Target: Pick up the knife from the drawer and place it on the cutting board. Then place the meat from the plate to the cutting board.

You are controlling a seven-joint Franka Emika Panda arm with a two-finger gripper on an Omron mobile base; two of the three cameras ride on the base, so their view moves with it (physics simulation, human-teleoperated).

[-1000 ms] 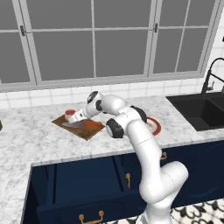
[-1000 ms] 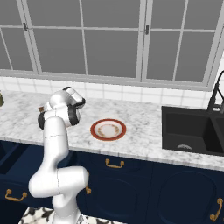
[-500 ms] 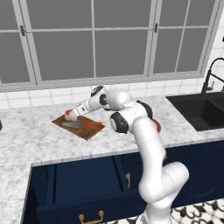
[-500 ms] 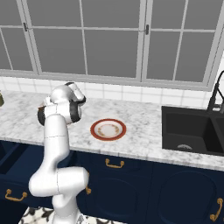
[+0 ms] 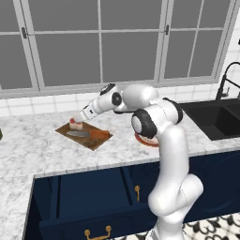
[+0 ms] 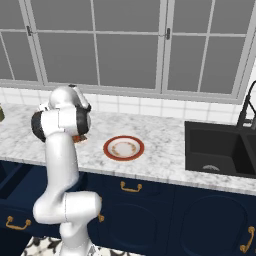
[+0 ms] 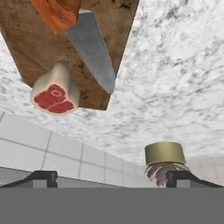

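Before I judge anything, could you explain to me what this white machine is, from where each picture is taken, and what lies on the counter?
It is a white robot arm in a rendered kitchen. Two cameras ride on its base, behind it to the left and to the right; a third sits on the hand and looks along the gripper.

On the marble counter lies a dark wooden cutting board. The knife, with its orange handle, rests on the board, and the meat sits at the board's far corner. The plate, with a red rim, lies beside the arm with nothing on it. Below the counter, the navy drawer stands pulled out.

The gripper's fingers are spread apart and hold nothing, so both items seem placed.
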